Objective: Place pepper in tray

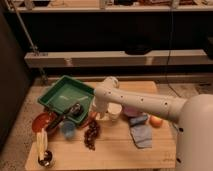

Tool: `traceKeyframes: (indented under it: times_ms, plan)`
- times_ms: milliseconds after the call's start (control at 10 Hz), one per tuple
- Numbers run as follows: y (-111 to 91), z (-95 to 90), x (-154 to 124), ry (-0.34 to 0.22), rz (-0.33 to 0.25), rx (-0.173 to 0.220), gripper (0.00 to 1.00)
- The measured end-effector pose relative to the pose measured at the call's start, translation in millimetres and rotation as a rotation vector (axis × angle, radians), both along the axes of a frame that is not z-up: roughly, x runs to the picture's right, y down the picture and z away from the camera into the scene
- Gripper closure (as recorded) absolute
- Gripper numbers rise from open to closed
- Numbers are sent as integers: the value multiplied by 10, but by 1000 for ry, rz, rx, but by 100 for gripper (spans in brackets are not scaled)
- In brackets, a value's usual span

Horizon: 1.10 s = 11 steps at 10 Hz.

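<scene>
The green tray sits at the table's back left, with a dark object in its near right corner. A small orange-red part of the pepper shows just right of that corner, above the dark grape bunch. My gripper is down at the pepper, at the end of the white arm that reaches in from the right. Most of the pepper is hidden behind the gripper.
A red bowl and a blue cup stand in front of the tray. A white cup, a blue cloth and a round orange fruit lie to the right. A yellow item lies at the front left.
</scene>
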<state>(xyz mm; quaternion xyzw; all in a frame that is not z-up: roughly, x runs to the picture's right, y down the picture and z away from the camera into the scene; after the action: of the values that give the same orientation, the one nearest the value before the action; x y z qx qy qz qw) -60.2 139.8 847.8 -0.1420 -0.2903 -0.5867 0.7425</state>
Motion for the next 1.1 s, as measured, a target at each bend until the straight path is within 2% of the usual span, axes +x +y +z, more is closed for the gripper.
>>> traceKeyframes:
  times_ms: [400, 600, 700, 1100]
  plan:
    - [52, 90, -158, 31, -76, 31, 46]
    - [40, 140, -157, 39, -85, 39, 31]
    - [52, 182, -184, 45, -90, 35, 27]
    - [100, 245, -53, 82, -90, 21, 27]
